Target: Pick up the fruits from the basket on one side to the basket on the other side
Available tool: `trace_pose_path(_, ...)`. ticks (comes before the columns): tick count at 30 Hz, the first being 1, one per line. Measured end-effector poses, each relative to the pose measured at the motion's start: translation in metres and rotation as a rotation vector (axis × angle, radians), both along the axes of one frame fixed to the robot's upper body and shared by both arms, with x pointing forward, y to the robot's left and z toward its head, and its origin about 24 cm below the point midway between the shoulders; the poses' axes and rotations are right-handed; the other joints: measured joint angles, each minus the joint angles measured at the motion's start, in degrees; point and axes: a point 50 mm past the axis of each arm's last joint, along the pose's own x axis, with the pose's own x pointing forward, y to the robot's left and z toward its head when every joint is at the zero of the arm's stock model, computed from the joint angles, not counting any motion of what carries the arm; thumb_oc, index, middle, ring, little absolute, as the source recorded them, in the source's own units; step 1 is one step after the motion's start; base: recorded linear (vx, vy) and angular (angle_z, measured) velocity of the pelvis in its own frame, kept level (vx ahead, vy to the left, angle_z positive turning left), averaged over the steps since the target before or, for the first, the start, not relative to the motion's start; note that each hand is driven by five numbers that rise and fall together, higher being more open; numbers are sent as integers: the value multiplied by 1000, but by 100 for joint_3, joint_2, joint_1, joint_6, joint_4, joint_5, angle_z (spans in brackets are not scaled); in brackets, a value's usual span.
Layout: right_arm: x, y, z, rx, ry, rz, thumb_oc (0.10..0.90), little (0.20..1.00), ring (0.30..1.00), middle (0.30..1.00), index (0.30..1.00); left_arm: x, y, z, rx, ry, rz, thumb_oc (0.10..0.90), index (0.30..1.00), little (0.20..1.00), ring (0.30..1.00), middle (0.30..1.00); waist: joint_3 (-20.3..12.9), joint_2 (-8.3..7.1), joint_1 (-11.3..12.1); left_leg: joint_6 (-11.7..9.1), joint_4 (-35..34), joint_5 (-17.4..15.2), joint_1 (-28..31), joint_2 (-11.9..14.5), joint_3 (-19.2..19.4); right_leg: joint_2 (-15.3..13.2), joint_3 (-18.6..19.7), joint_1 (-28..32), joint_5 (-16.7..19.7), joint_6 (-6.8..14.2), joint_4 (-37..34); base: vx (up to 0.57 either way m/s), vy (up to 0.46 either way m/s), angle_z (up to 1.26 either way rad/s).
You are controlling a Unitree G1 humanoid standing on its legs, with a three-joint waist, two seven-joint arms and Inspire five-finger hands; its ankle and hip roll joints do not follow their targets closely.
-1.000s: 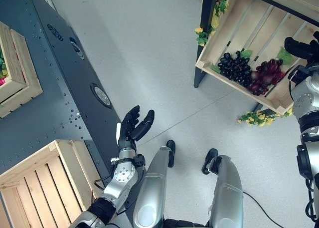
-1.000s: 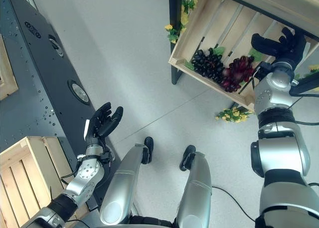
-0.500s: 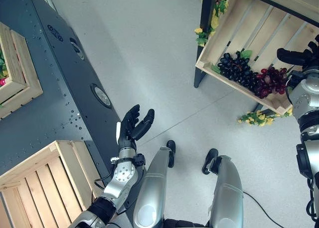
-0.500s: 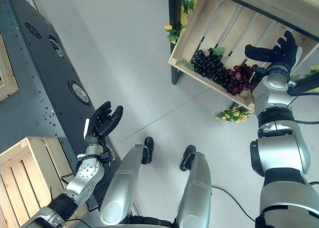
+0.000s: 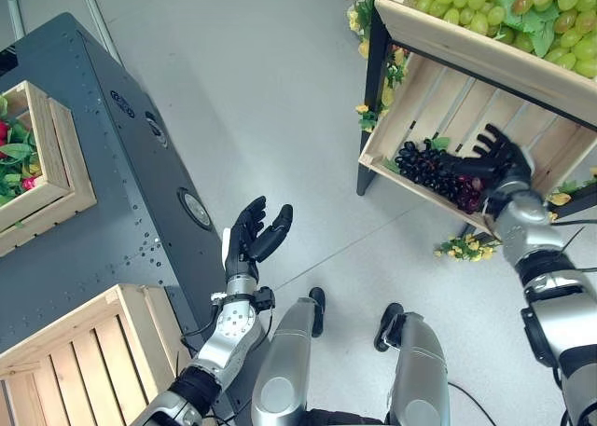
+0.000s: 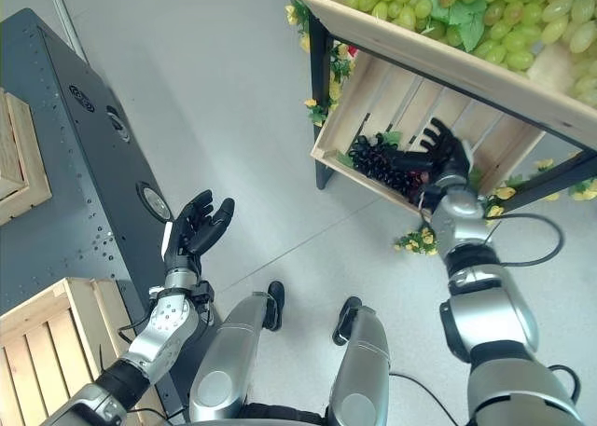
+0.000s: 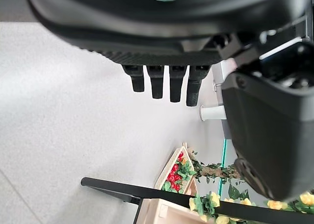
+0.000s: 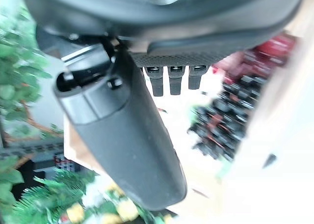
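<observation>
Grey floor (image 5: pixel 280 90) takes most of the head views. Dark grey desk (image 5: pixel 112 193) runs along robot's L side, w/ an empty slatted wooden crate (image 5: pixel 84 361) at its near end & another crate w/ red fruit and leaves (image 5: pixel 28 165) farther along. On R side, black-framed shelf rack (image 5: pixel 373 100): upper crate heaped w/ green grapes (image 5: pixel 485 6), and below it a tilted wooden crate (image 5: pixel 438 109) on the lower shelf. In that lower crate lie a dark grape bunch (image 5: pixel 424 163) & a reddish-purple bunch (image 5: pixel 465 188), touching each other, near crate's low front edge. Yellow flowers w/ leaves (image 5: pixel 459 248) wound along rack frame.

R hand (image 5: pixel 494 160) is inside lower crate, over the reddish bunch, fingers (image 8: pixel 176 79) spread, straight, not closed on any fruit. L hand (image 5: pixel 254 235) is raised above desk edge, palm facing inward, fingers (image 7: pixel 162 82) loosely apart, holding nothing.
</observation>
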Motion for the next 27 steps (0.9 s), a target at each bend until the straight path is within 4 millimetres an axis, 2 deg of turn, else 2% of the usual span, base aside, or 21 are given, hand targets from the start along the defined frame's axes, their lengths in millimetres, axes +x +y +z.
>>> trace_pose_path(3, -8, 18, -26, 35, 39, 60, 800, 900, 900, 900, 900, -1, 0, -8, 10, 40, -3, 800, 900, 900, 900, 900, -12, -60, -72, -4, -227, 2, 407, 12, 43, 16, -59, 411, -4, 20, -225, 67, -31, 6)
trace_pose_path(6, -13, 29, -39, 60, 58, 95, 800, 900, 900, 900, 900, -2, 3, -12, 24, 61, 2, 800, 900, 900, 900, 900, -42, -142, -96, -5, -390, 2, 648, 15, 100, 32, -54, 622, 1, 29, -369, 74, -40, -4)
trace_pose_path(8, -19, 43, -53, 93, 77, 126, 800, 900, 900, 900, 900, -3, 11, -25, 33, 124, 45, 800, 900, 900, 900, 900, -64, -202, -133, -26, -638, 17, 979, 68, 168, 123, -60, 978, 83, 159, -698, 103, -37, -7)
trace_pose_path(10, -25, 59, -66, 125, 98, 163, 800, 900, 900, 900, 900, -9, 22, -36, 44, 181, 87, 800, 900, 900, 900, 900, -243, -366, -192, -61, -835, 43, 1092, 77, 187, 177, -58, 1078, 119, 212, -893, 93, -23, -7)
trace_pose_path(13, -36, 73, -82, 147, 132, 203, 800, 900, 900, 900, 900, -13, 29, -45, 66, 229, 107, 800, 900, 900, 900, 900, -388, -549, -208, -127, -1137, 101, 1369, 89, 218, 248, -64, 1344, 163, 264, -1194, 114, -9, -4)
trace_pose_path(15, -56, 85, -111, 198, 204, 209, 800, 900, 900, 900, 900, -28, 31, -63, 79, 311, 101, 800, 900, 900, 900, 900, -816, -612, -212, -155, -1592, 191, 1639, 92, 256, 373, -68, 1627, 317, 328, -1700, 117, 12, -8)
trace_pose_path(18, -87, 91, -145, 226, 307, 214, 800, 900, 900, 900, 900, -48, 27, -86, 85, 408, 96, 800, 900, 900, 900, 900, -1295, -578, -225, -141, -2177, 340, 2044, 38, 293, 463, -67, 2029, 503, 412, -2337, 81, 13, -4)
trace_pose_path(21, -115, 94, -169, 269, 372, 214, 800, 900, 900, 900, 900, -64, 24, -102, 102, 483, 86, 800, 900, 900, 900, 900, -1606, -554, -289, -141, -2648, 463, 2312, -22, 279, 519, -62, 2283, 601, 444, -2770, 119, 12, 7)
trace_pose_path(22, -129, 99, -180, 292, 408, 210, 800, 900, 900, 900, 900, -76, 26, -111, 109, 531, 96, 800, 900, 900, 900, 900, -1756, -557, -327, -149, -2867, 521, 2435, -41, 263, 553, -54, 2421, 655, 469, -3001, 73, 8, 7)
trace_pose_path(27, -172, 107, -209, 333, 535, 206, 800, 900, 900, 900, 900, -107, 35, -137, 134, 699, 82, 800, 900, 900, 900, 900, -2118, -519, -383, -169, -3400, 682, 2684, -58, 250, 653, -65, 2658, 812, 503, -3540, 65, 4, 2)
